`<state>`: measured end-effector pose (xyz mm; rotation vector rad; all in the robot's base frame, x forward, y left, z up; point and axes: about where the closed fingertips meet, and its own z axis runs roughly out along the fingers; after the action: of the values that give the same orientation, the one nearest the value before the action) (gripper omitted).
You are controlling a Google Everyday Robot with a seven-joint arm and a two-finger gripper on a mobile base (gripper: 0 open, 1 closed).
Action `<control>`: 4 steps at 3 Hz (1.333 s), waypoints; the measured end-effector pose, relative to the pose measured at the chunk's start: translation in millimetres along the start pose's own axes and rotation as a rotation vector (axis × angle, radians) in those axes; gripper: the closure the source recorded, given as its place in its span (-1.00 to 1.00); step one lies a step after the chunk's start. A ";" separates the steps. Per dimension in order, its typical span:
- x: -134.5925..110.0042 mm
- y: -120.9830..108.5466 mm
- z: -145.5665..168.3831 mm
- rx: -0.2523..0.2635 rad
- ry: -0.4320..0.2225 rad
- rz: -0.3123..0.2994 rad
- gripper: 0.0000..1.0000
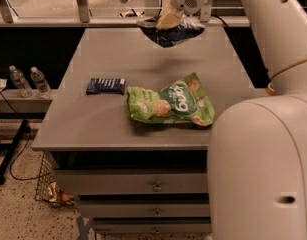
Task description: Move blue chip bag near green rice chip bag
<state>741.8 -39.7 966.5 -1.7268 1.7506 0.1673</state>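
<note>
Camera view, read left to right. Far down-left of the gripper, two clear plastic water bottles (29,81) stand on a low shelf beside the grey rectangular table (93,129), well out of any path. Down-left of the gripper, a small flat blue packet with white stripes (106,85) lies on the tabletop; it is not the task's thing and sits to the left of a direct line to the goal. The tan two-finger gripper (169,21) is over the far edge of the table, clamped on the upper edge of the dark navy, wrinkled foil blue chip bag (182,34), which hangs below it and appears clear of the surface, presumably so it can be carried rather than dragged. Directly below and nearer the camera lies the large bright green rice chip bag (170,104), flat on the tabletop, well apart from the held bag, with bare table between them. To the right, the robot's white arm (273,34) and bulky white housing (263,174) hide the near part of the table's right edge.
</note>
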 end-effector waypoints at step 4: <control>-5.6 112.7 -15.3 -0.250 -0.058 0.154 0.16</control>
<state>631.1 -29.7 941.5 -1.7370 1.8842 0.5181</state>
